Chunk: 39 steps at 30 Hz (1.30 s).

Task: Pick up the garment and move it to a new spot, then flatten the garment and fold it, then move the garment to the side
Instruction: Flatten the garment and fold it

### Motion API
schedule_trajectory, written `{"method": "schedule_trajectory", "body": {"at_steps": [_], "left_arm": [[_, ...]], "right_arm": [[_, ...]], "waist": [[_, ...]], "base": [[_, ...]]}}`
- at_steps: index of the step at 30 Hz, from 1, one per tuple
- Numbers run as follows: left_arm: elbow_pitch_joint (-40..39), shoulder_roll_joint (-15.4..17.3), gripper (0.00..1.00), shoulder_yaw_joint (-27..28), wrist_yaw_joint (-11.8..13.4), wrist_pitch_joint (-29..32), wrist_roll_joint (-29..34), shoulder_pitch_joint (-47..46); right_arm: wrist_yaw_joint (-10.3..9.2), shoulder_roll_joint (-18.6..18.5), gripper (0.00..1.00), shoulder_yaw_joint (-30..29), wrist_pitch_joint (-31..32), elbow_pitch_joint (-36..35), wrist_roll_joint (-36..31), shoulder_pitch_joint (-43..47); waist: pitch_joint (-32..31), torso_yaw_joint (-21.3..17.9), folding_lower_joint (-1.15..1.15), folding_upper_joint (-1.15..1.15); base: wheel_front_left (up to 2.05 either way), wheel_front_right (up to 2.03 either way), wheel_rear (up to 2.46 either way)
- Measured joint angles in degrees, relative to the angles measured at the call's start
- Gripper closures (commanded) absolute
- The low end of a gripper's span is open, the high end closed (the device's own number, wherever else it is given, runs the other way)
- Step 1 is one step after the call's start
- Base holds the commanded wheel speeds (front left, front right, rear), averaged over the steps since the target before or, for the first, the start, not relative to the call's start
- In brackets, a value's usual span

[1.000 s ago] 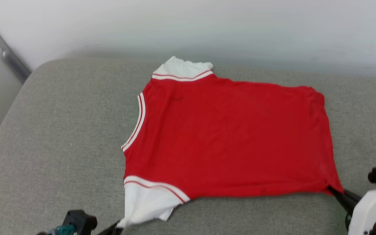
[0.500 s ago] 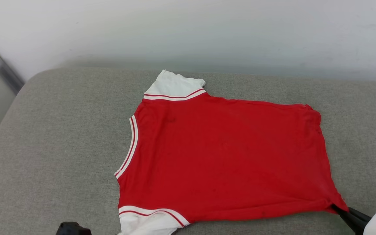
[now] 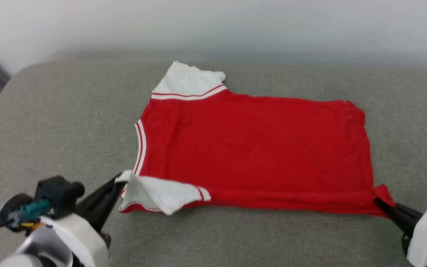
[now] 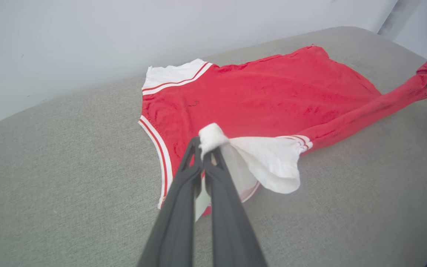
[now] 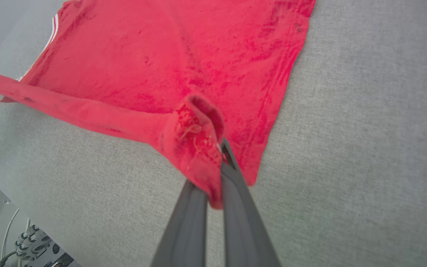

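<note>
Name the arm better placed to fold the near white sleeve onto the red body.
Left. The left gripper is shut on that sleeve, holding it off the cushion. The right gripper is clamped on the hem corner at the garment's other end, far from it.

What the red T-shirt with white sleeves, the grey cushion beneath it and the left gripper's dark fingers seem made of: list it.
Red T-shirt with white sleeves: soft matte knit, likely cotton jersey; it drapes and bunches where pinched.
Grey cushion: matte woven upholstery cloth; flecked weave shows.
Left gripper's dark fingers: probably moulded plastic; smooth, faint sheen.
</note>
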Motion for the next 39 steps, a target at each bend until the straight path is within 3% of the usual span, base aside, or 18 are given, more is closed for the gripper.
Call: {"method": "schedule_trajectory", "body": {"at_steps": [16,22,23,24,25,26,33,39], "left_arm": [[20.02,-6.72,1.00,-4.12,-9.24,3.57,3.27,-20.73],[29.39,-10.56,1.00,-5.95,-10.92,1.71,4.75,-24.41],[30.70,-11.14,1.00,-6.26,-11.14,1.29,5.01,-24.72],[32.08,-11.74,0.62,-6.43,-11.20,0.77,5.12,-24.98],[33.22,-12.22,0.07,-6.71,-11.21,0.37,5.43,-25.21],[34.30,-12.60,0.00,-7.00,-11.21,0.04,5.60,-25.30],[37.78,-15.08,0.00,-6.41,-10.28,-4.38,5.26,-24.83],[33.68,-14.68,0.00,-4.19,-6.45,-6.04,3.20,-19.92]], "right_arm": [[0.00,1.75,1.00,3.08,9.50,4.47,-6.22,-14.77],[0.00,3.32,1.00,3.87,10.32,7.70,-7.12,-17.98],[0.00,3.54,0.85,3.81,10.32,8.20,-7.12,-18.19],[0.00,3.81,0.16,3.71,10.22,8.61,-7.14,-18.26],[0.00,4.08,0.00,3.61,10.22,9.06,-7.23,-18.33],[0.00,4.22,0.00,3.65,10.21,9.32,-7.55,-18.37],[0.00,4.86,0.00,3.01,10.95,9.11,-9.37,-17.81],[0.00,7.12,0.00,-0.65,14.00,6.20,-13.59,-13.46]], "waist": [[10.43,-0.92,0.01,0.00],[12.62,-1.08,0.01,0.00],[12.65,-1.09,0.01,0.00],[12.62,-1.10,0.01,0.00],[12.52,-1.12,0.01,0.00],[12.36,-1.14,0.01,0.00],[9.59,-0.95,0.01,0.00],[6.14,-0.50,0.00,0.00]], "base": [[0.00,0.00,0.00],[0.00,0.00,0.00],[0.00,0.00,0.00],[0.00,0.00,0.00],[0.00,0.00,0.00],[0.00,0.00,0.00],[0.00,0.00,0.00],[0.00,0.00,0.00]]}}
